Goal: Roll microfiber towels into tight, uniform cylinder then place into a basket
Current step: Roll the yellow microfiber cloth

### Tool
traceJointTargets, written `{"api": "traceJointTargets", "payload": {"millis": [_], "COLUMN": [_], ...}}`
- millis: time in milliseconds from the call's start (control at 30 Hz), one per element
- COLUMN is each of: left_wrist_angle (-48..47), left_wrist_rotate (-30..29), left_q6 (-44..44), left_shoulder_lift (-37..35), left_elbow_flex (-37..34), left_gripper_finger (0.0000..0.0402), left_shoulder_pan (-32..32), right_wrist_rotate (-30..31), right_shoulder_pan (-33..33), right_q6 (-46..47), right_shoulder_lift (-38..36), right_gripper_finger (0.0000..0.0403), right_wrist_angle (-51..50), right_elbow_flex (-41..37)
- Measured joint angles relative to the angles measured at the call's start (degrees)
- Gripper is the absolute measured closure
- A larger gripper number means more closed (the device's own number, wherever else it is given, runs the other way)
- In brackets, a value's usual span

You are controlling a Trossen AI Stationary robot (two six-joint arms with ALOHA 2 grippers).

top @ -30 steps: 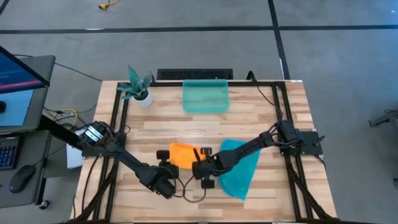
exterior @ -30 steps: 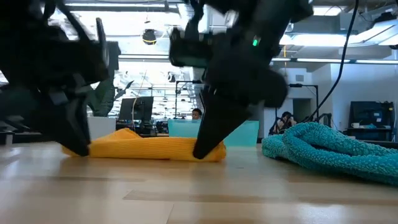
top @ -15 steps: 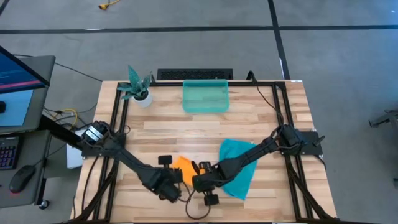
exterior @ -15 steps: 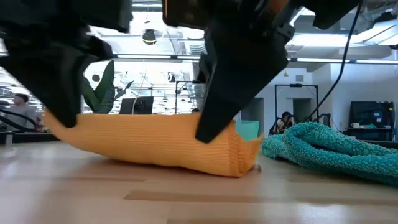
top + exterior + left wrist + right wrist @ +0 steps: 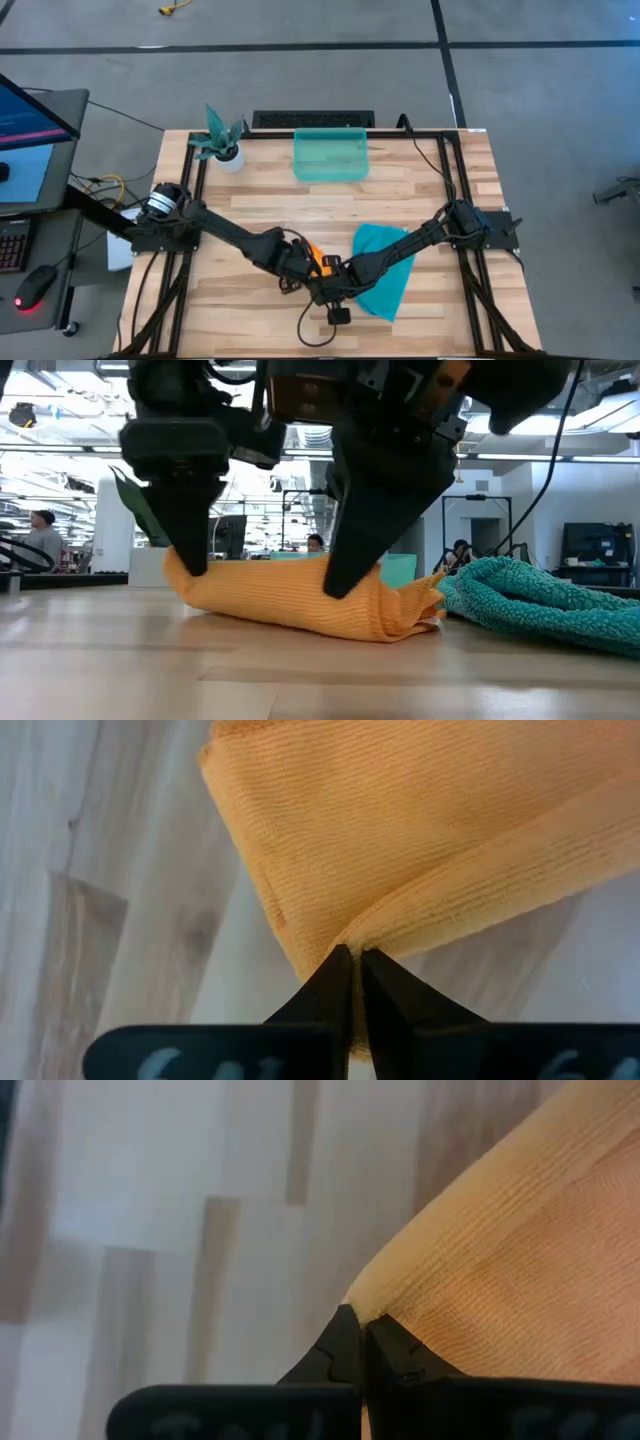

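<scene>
The orange-yellow towel (image 5: pixel 290 602) lies on the table near its front middle as a thick, folded-over bundle. In the high view (image 5: pixel 316 257) it is mostly hidden under the arms. My left gripper (image 5: pixel 192 565) is shut on its left end, and my right gripper (image 5: pixel 340 585) is shut on it right of its middle. The teal-blue towel (image 5: pixel 385 268) lies rumpled on the table just right of the orange one. The teal-green basket (image 5: pixel 331 172) stands at the far middle. My left gripper pinches a folded ridge of the orange towel (image 5: pixel 345 932) between its two fingertips. It comes from above, pointing down, at the towel's left end. The towel rests on the table. One layer or several, I cannot tell. My right gripper pinches a folded edge of the orange towel (image 5: pixel 372 1302) between its two fingertips. It comes from above, slanting down, right of the towel's middle. The towel lies on the table below the fingers, its right end (image 5: pixel 420 610) crumpled and free.
A teal potted plant (image 5: pixel 220 140) stands at the far left corner. Bare wood lies between the towels and the basket. A monitor and keyboard sit on a stand left of the table.
My left gripper has gone toward the table's right and far edges, and my right gripper a little toward the near edge. The orange towel has changed from a low flat strip into a thicker, folded-over bundle and has shifted toward the teal-blue towel.
</scene>
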Motion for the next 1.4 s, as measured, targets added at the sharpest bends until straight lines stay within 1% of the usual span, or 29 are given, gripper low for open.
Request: {"api": "traceJointTargets", "payload": {"millis": [133, 233, 367, 467, 600, 833, 967, 1067, 1233, 1400], "left_wrist_angle": [1.73, 1.92, 1.86, 1.79, 1.65, 1.66, 1.17, 0.84, 1.16, 1.03], "left_wrist_rotate": [0.78, 1.21, 1.33, 1.23, 0.96, 0.97, 1.18, 1.67, 1.67, 2.40], "left_q6": [1.71, 2.30, 2.30, 2.30, 2.30, 2.33, 1.84, 1.67, 1.43, 1.26], "left_shoulder_lift": [0.61, 1.49, 1.49, 1.55, 1.55, 1.55, 1.55, 1.55, 1.55, 1.55], "left_elbow_flex": [-0.03, -0.02, -0.04, -0.06, -0.06, -0.10, -0.10, -0.10, -0.08, -0.08], "left_gripper_finger": [0.0395, 0.0395, 0.0395, 0.0395, 0.0395, 0.0395, 0.0395, 0.0395, 0.0395, 0.0395], "left_shoulder_pan": [1.66, 2.25, 2.40, 2.42, 2.42, 2.42, 2.36, 2.24, 2.21, 2.83], "right_wrist_rotate": [3.62, 4.77, 5.77, 8.42, 11.76, 14.15, 17.47, 20.42, 20.82, 19.57], "right_shoulder_pan": [-0.15, -0.33, -0.33, -0.47, -1.24, -1.01, -0.90, -1.15, -2.90, -4.72], "right_q6": [3.51, 6.71, 7.42, 8.08, 11.96, 13.45, 13.96, 17.37, 23.89, 27.18], "right_shoulder_lift": [0.02, -0.02, -0.09, -0.09, -0.10, -0.11, -0.13, -0.13, -0.13, -0.13], "right_gripper_finger": [0.0395, 0.0392, 0.0393, 0.0393, 0.0392, 0.0392, 0.0392, 0.0393, 0.0393, 0.0393], "right_wrist_angle": [-4.44, -6.81, -8.05, -9.42, -14.43, -15.91, -16.97, -18.75, -20.61, -20.26], "right_elbow_flex": [0.00, 0.00, 0.11, 0.09, 1.08, 1.75, 2.83, 3.21, 2.66, 1.50]}}
